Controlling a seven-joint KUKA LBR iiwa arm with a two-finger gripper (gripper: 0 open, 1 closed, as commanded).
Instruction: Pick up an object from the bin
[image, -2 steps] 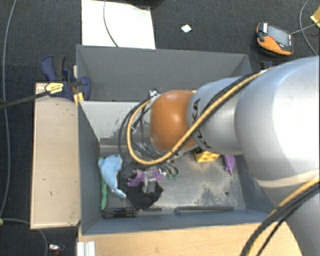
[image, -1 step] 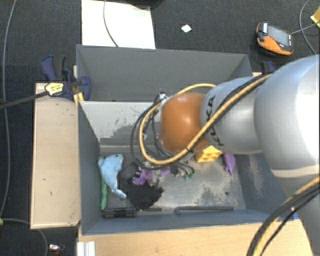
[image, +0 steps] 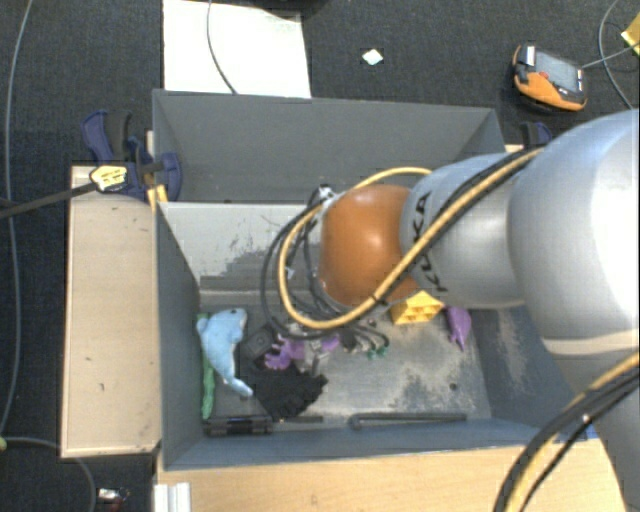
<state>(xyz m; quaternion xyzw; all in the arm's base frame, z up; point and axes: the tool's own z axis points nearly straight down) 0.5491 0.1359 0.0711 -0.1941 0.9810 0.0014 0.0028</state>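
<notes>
My gripper (image: 268, 347) reaches down from under the orange cover into the front left part of the bin. Its dark lower end shows just below the cover. A small purple toy (image: 296, 350) lies right beside it, partly hidden by it. Directly in front of that sits a black crumpled thing (image: 287, 391). A light blue soft toy (image: 224, 346) lies just left of the gripper, against the left wall.
A green strip (image: 208, 388) lies along the left wall. A yellow block (image: 415, 309) and another purple piece (image: 458, 326) sit right of the cover. Two dark thin rods (image: 240, 426) (image: 408, 421) lie along the front wall. The arm covers the bin's right side.
</notes>
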